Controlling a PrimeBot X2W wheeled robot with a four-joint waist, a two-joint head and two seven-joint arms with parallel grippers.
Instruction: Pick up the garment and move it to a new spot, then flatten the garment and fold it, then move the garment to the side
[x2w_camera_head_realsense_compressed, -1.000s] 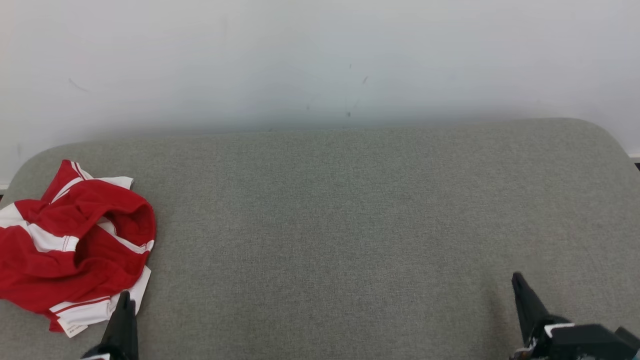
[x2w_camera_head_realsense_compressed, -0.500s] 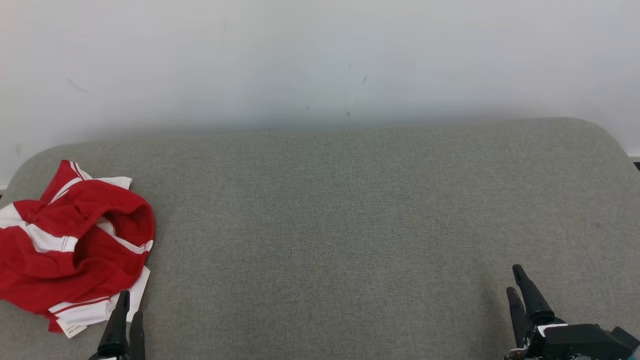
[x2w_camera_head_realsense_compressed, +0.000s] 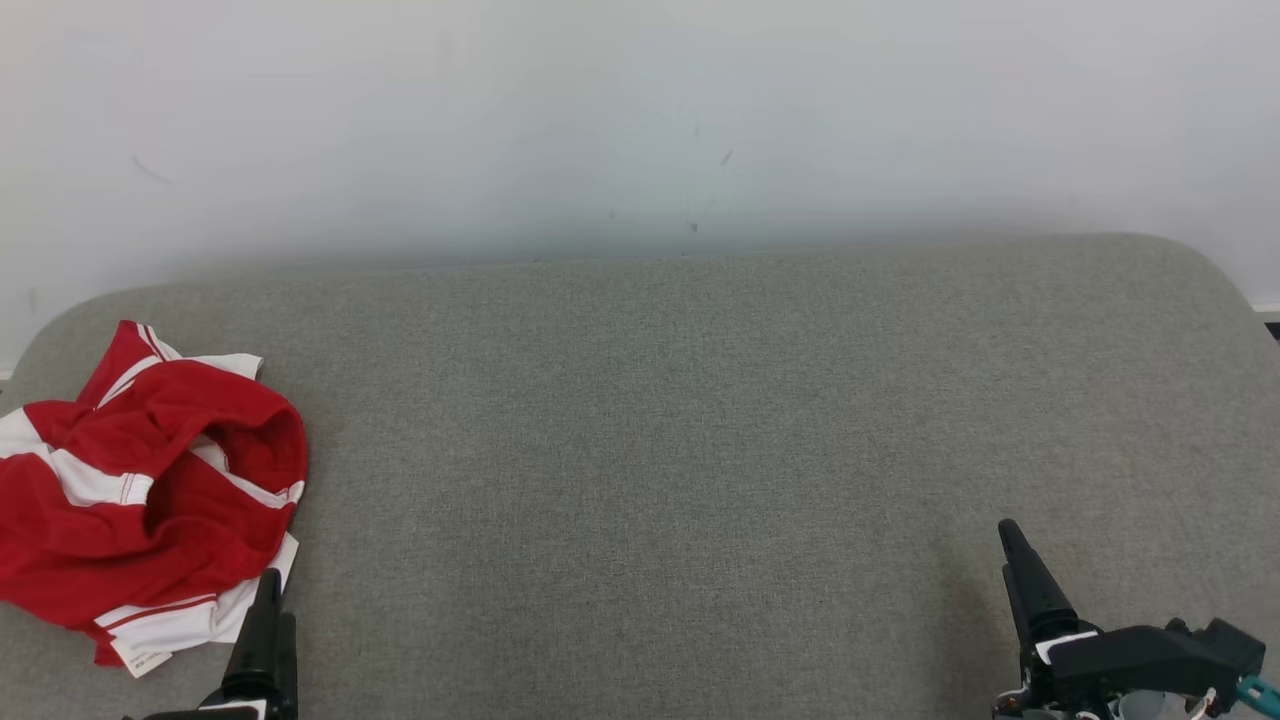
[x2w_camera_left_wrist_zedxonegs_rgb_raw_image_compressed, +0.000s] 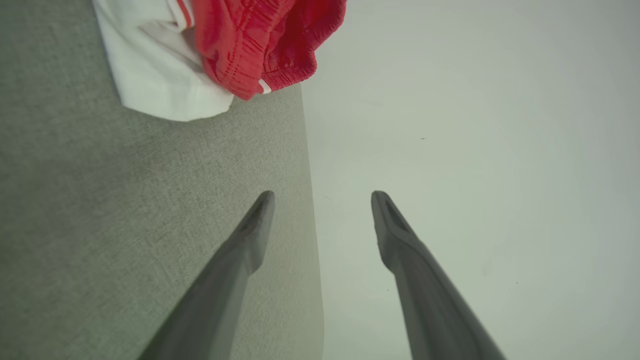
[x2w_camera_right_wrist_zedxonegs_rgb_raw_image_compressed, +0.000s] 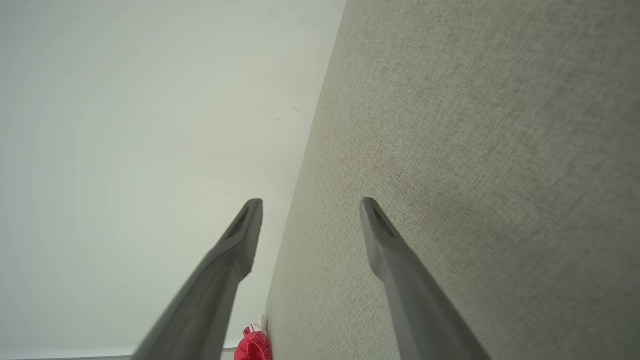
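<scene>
Red/white garment (x2w_camera_head_realsense_compressed: 150, 480) sits crumpled at left end of grey cushion (x2w_camera_head_realsense_compressed: 650, 450). L gripper (x2w_camera_left_wrist_zedxonegs_rgb_raw_image_compressed: 324, 196) just beside it, jaws apart, empty, prob. poised to grab; R gripper (x2w_camera_right_wrist_zedxonegs_rgb_raw_image_compressed: 311, 201) well apart, likewise spread, empty.

Ribbed red-white cloth garment (x2w_camera_head_realsense_compressed: 150, 490) on matt woven cushion (x2w_camera_head_realsense_compressed: 700, 450).

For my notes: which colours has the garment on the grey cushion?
The crumpled garment is red with white bands, clearest in the head view.
</scene>
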